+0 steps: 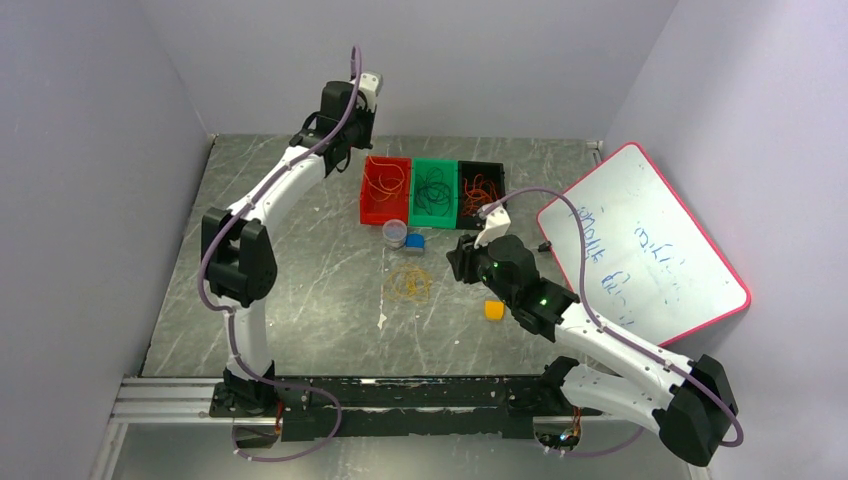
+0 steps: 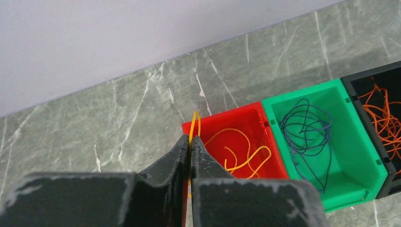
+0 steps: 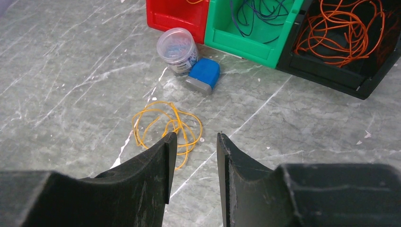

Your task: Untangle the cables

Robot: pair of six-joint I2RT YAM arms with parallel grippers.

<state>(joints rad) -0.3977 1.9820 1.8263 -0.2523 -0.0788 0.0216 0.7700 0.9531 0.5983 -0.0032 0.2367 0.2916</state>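
The left gripper (image 2: 190, 142) pinches a yellow cable (image 2: 196, 124) at mid-frame, over the red bin (image 2: 222, 119). The right gripper (image 3: 195, 142) stands half parted, empty, a looped yellow coil (image 3: 166, 126) just beyond.

A grey marbled table (image 1: 300, 300) sits between pale lilac walls (image 1: 90, 150). Near its far edge three open bins stand touching in a row: a red bin (image 3: 177, 19), a green bin (image 3: 241, 45) in the middle and a black bin (image 3: 326, 75). Just in front of the red and green ones stands a small clear jar (image 3: 178, 49), with a blue block (image 3: 204, 74) with a grey end touching it. A small yellow cube (image 1: 493, 310) lies farther forward. A red-framed whiteboard (image 1: 640, 250) with blue writing lies askew at the table's right edge. A metal rail (image 1: 170, 395) runs along the near edge.
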